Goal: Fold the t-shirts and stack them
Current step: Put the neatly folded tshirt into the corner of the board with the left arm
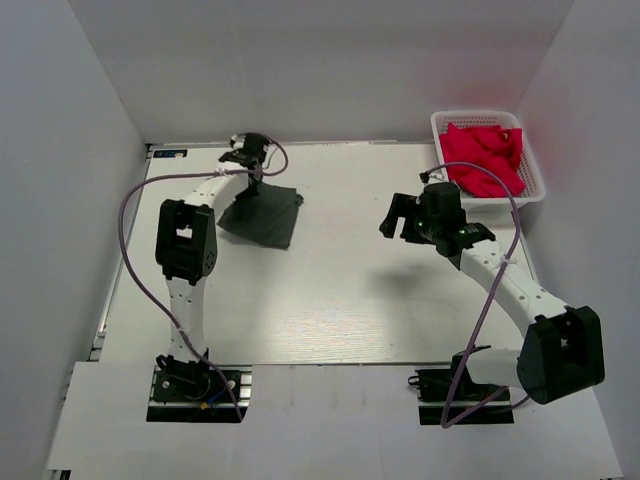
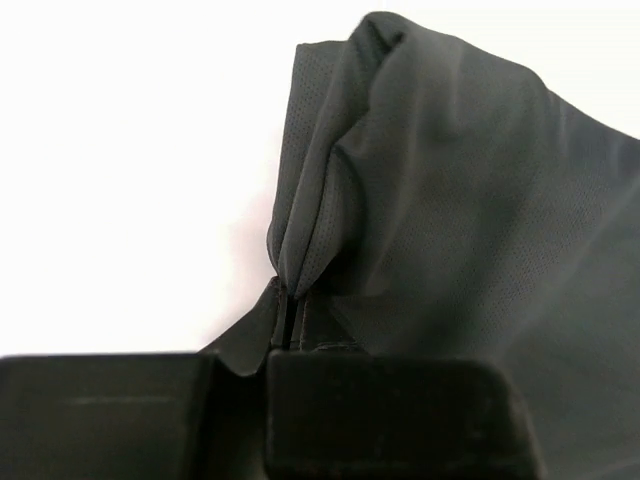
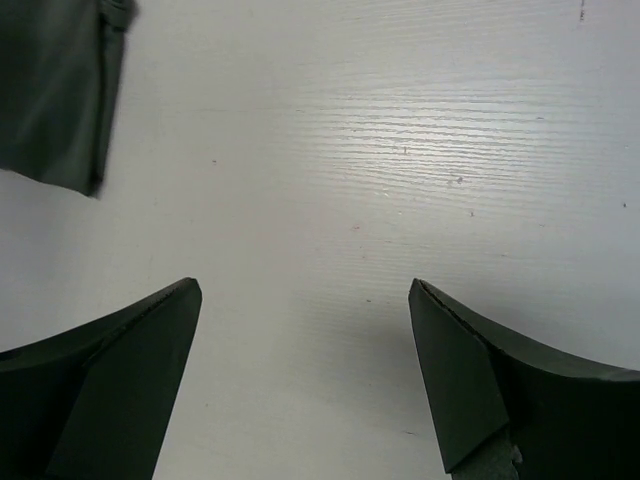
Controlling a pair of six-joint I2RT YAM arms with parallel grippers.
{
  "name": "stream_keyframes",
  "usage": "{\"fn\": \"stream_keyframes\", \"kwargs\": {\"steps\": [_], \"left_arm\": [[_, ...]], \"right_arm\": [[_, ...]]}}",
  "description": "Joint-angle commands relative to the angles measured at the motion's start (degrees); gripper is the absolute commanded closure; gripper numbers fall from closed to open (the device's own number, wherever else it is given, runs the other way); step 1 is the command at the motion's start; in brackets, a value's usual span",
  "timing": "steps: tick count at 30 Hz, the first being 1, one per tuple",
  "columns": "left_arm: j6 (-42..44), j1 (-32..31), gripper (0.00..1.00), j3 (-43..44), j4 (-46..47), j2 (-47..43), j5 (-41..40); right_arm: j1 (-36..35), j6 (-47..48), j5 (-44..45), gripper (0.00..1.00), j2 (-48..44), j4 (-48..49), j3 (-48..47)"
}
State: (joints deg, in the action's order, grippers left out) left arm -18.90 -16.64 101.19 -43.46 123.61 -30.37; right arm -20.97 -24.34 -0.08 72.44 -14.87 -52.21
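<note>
Right now, the left claw (image 1: 255, 178) is pinching the dark charcoal-grey soft cloth t-shirt (image 1: 262, 218) near the far left side of the pale white table (image 1: 350, 300). Seen from the left wrist camera, its two black fingers (image 2: 390, 420) are pressing together on a small bunched fold of the grey cloth, and the rest of the shirt is spreading away from that fold in soft creases. From above, the grey shirt is rising to a point at the claw, while its lower part is lying mostly flat on the table. The right claw (image 1: 397, 218) is hanging over the right half of the table, well apart from the grey shirt. Its two dark fingers (image 3: 120, 370) are standing wide open, holding nothing, with only bare table showing between them. One corner of the grey shirt is peeking into the top left of the right wrist camera's view. The bright red-pink soft cloth t-shirts (image 1: 485, 160) are lying piled in a heap inside the white plastic mesh basket (image 1: 437, 125), which is sitting at the far right corner of the table.
</note>
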Motion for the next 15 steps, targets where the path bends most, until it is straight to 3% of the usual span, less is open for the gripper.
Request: {"fn": "stream_keyframes", "kwargs": {"steps": [1, 9, 15], "left_arm": [[7.5, 5.3, 1.0, 7.6, 0.5, 2.8, -7.1], [16.3, 16.6, 1.0, 28.3, 0.0, 15.8, -6.8], [22.7, 21.9, 1.0, 32.1, 8.6, 18.8, -5.1]], "right_arm": [[0.4, 1.4, 2.3, 0.1, 0.9, -0.4, -1.0], [1.4, 1.1, 2.5, 0.1, 4.9, -1.6, -3.8], [1.9, 0.9, 1.7, 0.1, 8.1, -2.0, -5.8]]}}
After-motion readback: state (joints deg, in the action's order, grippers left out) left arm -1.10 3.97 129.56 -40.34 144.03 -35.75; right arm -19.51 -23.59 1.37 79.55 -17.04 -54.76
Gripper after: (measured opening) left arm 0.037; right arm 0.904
